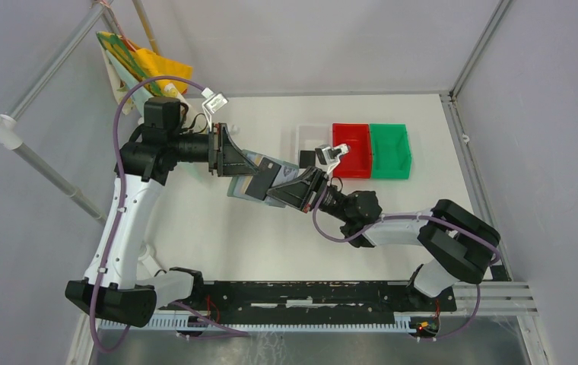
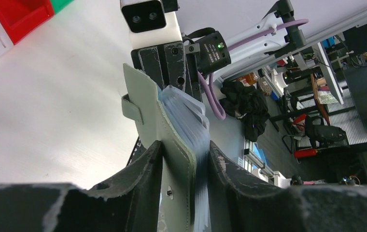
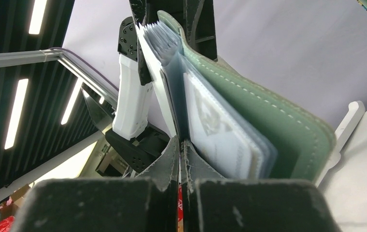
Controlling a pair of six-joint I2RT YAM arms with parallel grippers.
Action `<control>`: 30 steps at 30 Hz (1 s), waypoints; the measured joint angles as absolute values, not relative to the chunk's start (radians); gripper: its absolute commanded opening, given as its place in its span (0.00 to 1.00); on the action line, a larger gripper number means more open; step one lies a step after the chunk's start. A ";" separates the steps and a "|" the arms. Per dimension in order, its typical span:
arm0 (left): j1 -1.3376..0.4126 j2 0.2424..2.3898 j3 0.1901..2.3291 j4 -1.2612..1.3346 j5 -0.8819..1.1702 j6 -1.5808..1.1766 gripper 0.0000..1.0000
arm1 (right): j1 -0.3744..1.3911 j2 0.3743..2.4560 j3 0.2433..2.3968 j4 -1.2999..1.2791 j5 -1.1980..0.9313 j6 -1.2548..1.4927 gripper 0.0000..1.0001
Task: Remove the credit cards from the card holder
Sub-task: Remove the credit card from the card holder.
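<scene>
Left gripper (image 2: 184, 151) clamps the green card holder (image 2: 145, 104) aloft over the table (image 1: 217, 243), sleeves fanned toward the right gripper (image 3: 180, 147), which is clenched tight at their edge, apparently to draw out the cards (image 3: 215, 130); whether it has one is unclear.

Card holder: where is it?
The card holder is mid-table in the top view, left of the white bin, clamped in the left tool, the right tool at its sleeves.
</scene>
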State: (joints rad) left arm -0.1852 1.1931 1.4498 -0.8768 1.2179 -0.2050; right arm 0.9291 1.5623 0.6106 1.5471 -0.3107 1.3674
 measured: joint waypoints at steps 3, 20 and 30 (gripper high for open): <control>-0.185 1.195 1.450 -0.884 1.228 -0.196 0.38 | 0.929 1.557 0.602 1.548 -0.311 1.368 0.00; -0.187 1.222 1.450 -0.912 1.241 -0.192 0.18 | 0.922 1.506 0.540 1.549 -0.286 1.365 0.00; -0.191 1.237 1.450 -0.920 1.235 -0.192 0.20 | 0.922 1.496 0.514 1.551 -0.264 1.365 0.00</control>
State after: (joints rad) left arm -0.1913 1.2369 1.4502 -0.9203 1.2354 -0.1921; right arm 0.9222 1.4963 0.5137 1.5509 -0.2638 1.3651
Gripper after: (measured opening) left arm 0.360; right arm 0.004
